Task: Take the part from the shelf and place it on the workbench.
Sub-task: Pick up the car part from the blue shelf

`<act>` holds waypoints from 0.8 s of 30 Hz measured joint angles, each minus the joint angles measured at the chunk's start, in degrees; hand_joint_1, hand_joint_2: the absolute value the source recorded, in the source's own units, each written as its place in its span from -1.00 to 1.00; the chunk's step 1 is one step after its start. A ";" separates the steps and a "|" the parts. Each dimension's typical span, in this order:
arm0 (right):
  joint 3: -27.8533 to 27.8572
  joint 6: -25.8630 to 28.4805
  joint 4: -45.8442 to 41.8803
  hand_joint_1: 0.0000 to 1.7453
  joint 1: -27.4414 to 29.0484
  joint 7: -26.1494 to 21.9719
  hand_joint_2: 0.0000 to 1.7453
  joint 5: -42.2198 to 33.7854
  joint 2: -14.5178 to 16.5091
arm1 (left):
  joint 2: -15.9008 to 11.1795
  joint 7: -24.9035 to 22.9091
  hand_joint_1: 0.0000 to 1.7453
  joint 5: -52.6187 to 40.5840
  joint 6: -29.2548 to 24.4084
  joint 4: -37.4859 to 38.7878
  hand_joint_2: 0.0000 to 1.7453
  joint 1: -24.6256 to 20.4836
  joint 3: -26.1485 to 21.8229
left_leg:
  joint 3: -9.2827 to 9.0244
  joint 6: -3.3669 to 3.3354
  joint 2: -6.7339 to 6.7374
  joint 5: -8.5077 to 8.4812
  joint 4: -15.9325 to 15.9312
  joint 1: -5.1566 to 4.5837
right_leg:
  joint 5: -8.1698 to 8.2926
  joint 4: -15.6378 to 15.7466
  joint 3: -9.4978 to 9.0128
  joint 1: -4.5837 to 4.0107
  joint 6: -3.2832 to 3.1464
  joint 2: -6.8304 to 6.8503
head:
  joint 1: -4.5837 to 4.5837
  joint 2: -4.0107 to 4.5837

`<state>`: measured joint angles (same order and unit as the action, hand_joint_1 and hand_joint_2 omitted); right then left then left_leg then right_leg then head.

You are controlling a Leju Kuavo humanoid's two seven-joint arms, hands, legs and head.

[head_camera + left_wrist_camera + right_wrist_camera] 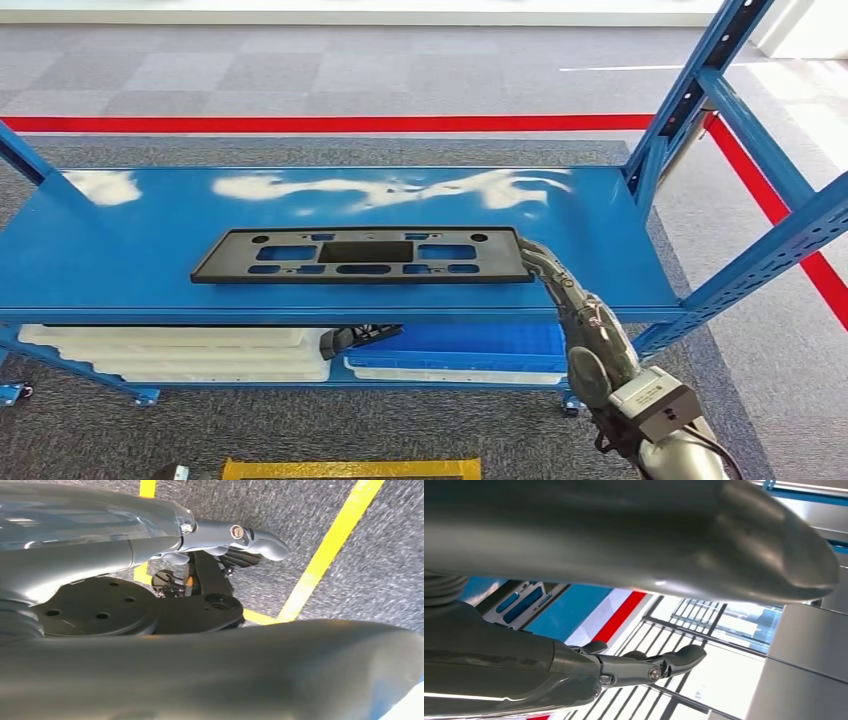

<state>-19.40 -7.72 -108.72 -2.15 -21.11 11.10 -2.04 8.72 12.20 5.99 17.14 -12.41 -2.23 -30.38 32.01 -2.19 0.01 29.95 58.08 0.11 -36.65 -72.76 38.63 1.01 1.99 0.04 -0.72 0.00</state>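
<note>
Nearest the head camera, the right arm rises from the lower right; the right robot hand (560, 285) reaches the right end of the part (362, 255), and whether the fingers clasp it cannot be told. The left robot hand (235, 542) hangs over grey carpet with yellow floor tape (325, 555), fingers curled on nothing. The flat black part lies on the blue shelf (120, 270). White and blue trays (455, 355) sit on the lower tier. Beyond, a red floor line (330, 123) crosses the grey carpet.
</note>
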 joint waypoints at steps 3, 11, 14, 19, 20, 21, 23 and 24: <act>-0.20 0.01 0.04 -1.00 -0.13 0.00 -1.00 0.00 -0.14 | 0.01 0.02 -1.00 0.00 0.05 0.00 -1.00 -0.02 -0.01 | -0.24 0.78 -0.12 0.67 0.54 0.07 | 5.11 10.38 -4.71 0.17 0.13 0.00 | 0.00 0.00; -0.49 0.02 0.10 -1.00 -0.07 0.02 -1.00 0.01 -0.21 | -0.01 0.10 -1.00 -0.07 0.02 0.00 -1.00 -0.08 -0.02 | 3.17 2.71 -0.18 5.39 8.44 0.20 | 5.18 13.04 -6.05 0.22 -2.42 0.10 | -0.07 0.00; -0.51 0.02 0.22 -1.00 0.01 0.02 -1.00 0.02 -0.21 | -0.02 0.09 -1.00 -0.09 0.00 0.00 -1.00 0.11 -0.03 | 7.94 2.88 -0.18 7.64 16.99 0.31 | 4.86 13.03 -6.32 0.07 -2.77 0.13 | -0.07 0.00; -0.56 0.02 0.28 -1.00 -0.07 0.03 -1.00 0.02 -0.21 | -0.05 0.16 -1.00 -0.09 0.03 0.00 -1.00 0.08 -0.05 | 2.89 1.03 -0.18 -0.75 4.00 -0.34 | 3.80 13.11 -7.66 -0.18 -2.41 -0.09 | -0.07 0.00; -0.56 0.02 0.30 -1.00 -0.09 0.03 -1.00 0.02 -0.21 | -0.07 0.16 -1.00 -0.09 0.04 0.00 -1.00 0.04 -0.06 | 2.35 0.67 -0.18 -0.80 2.76 -0.55 | 3.66 13.14 -7.67 -0.17 -2.18 -0.09 | -0.07 0.00; -0.56 0.02 0.31 -1.00 -0.11 0.04 -1.00 0.02 -0.21 | -0.08 0.17 -1.00 -0.09 0.04 0.00 -1.00 0.02 -0.07 | 2.21 0.44 -0.17 -0.44 2.48 -0.68 | 3.61 13.22 -7.65 -0.17 -1.88 -0.07 | -0.07 0.00; -0.57 0.02 0.28 -1.00 -0.13 0.04 -1.00 0.02 -0.23 | -0.09 0.19 -1.00 -0.09 0.04 0.00 -1.00 0.03 -0.08 | 1.70 0.19 -0.15 -0.15 1.45 -0.56 | 3.36 13.27 -7.79 -0.17 -1.25 0.02 | -0.06 0.00; -0.60 0.02 0.26 -1.00 -0.19 0.04 -1.00 0.02 -0.26 | -0.10 0.21 -1.00 -0.09 0.03 0.00 -1.00 0.06 -0.09 | 1.28 0.13 -0.12 -0.17 0.91 -0.38 | 2.90 12.65 -7.66 -0.19 -1.01 0.03 | -0.05 0.00</act>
<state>-19.99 -7.69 -108.46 -2.35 -21.08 11.13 -2.30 8.62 12.40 5.90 17.17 -12.41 -2.17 -30.47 33.30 -2.05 -0.12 29.78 58.99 -0.27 -33.75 -60.10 30.97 0.81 0.98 0.07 -0.78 0.00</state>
